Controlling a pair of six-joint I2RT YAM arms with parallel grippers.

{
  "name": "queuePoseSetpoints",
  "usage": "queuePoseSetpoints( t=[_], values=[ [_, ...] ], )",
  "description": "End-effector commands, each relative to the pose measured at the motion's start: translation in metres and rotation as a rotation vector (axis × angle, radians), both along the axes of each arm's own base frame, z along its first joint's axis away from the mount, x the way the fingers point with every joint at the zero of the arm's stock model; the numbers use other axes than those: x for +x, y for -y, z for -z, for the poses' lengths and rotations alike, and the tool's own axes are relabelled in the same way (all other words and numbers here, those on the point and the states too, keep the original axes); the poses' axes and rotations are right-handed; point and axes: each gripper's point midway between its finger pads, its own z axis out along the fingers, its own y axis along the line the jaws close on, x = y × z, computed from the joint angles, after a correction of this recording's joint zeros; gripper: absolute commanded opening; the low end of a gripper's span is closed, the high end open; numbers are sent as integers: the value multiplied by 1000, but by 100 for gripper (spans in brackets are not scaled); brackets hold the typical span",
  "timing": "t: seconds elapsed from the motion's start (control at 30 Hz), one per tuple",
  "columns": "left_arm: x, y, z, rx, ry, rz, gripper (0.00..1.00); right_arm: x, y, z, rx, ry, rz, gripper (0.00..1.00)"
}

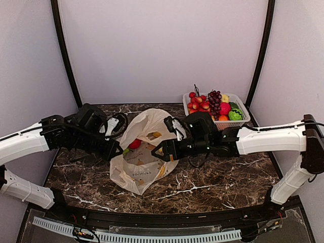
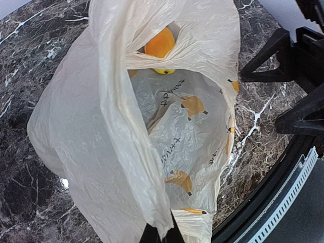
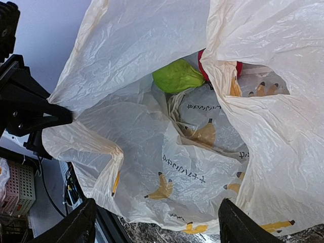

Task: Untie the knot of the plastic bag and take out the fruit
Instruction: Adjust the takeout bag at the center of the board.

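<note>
The plastic bag (image 1: 143, 161) lies open in the middle of the table, cream with yellow banana prints. No knot shows. My left gripper (image 1: 118, 150) is shut on the bag's left rim and holds it up; the pinched fold (image 2: 152, 202) runs into its jaws (image 2: 161, 234). My right gripper (image 1: 158, 151) is wide open at the bag's right side, its fingers (image 3: 81, 228) spread before the bag's mouth (image 3: 157, 205) and holding nothing. Fruit lies inside the bag: a red piece (image 1: 134, 144), a green piece (image 3: 177, 76) and an orange-yellow piece (image 2: 159, 44).
A white mesh basket (image 1: 243, 114) at the back right holds several fruits, with red berries (image 1: 198, 103) and purple grapes (image 1: 214, 99). Flat walls close in the table. The table's front rail (image 1: 152, 235) lies near the bag.
</note>
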Motion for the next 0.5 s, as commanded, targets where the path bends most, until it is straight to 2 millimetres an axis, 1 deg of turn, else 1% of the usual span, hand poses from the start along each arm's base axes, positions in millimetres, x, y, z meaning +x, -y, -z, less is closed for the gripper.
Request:
queuePoseSetpoints(
  t=[0.0, 0.03, 0.13, 0.2, 0.23, 0.27, 0.3, 0.33, 0.37, 0.4, 0.43, 0.47],
  values=[
    [-13, 27, -23, -110, 43, 110, 1, 1, -16, -4, 49, -7, 0, 79],
    [-18, 34, -24, -120, 44, 136, 1, 2, -17, -1, 45, -14, 8, 78],
    [-22, 54, -34, -168, 74, 185, 1, 3, -17, 12, 28, -41, 24, 77],
    [-27, 67, -37, -185, 84, 217, 1, 3, -16, 20, 17, -58, 29, 76],
    [-31, 75, -36, -186, 83, 239, 1, 2, -16, 24, 12, -65, 31, 76],
    [-31, 82, -42, -206, 99, 247, 1, 2, -15, 28, 7, -74, 34, 75],
    [-36, 91, -39, -204, 96, 269, 1, 1, -15, 32, 1, -82, 34, 75],
    [-36, 98, -45, -224, 111, 276, 1, 0, -14, 36, -6, -90, 36, 75],
    [-41, 106, -43, -222, 108, 295, 1, -1, -13, 39, -10, -99, 37, 75],
    [-41, 113, -49, -244, 124, 303, 1, -2, -11, 43, -16, -108, 37, 75],
    [-46, 121, -47, -245, 121, 322, 1, -3, -10, 47, -21, -118, 37, 75],
    [-47, 128, -52, -272, 129, 331, 1, -5, -9, 50, -26, -127, 36, 75]
  ],
)
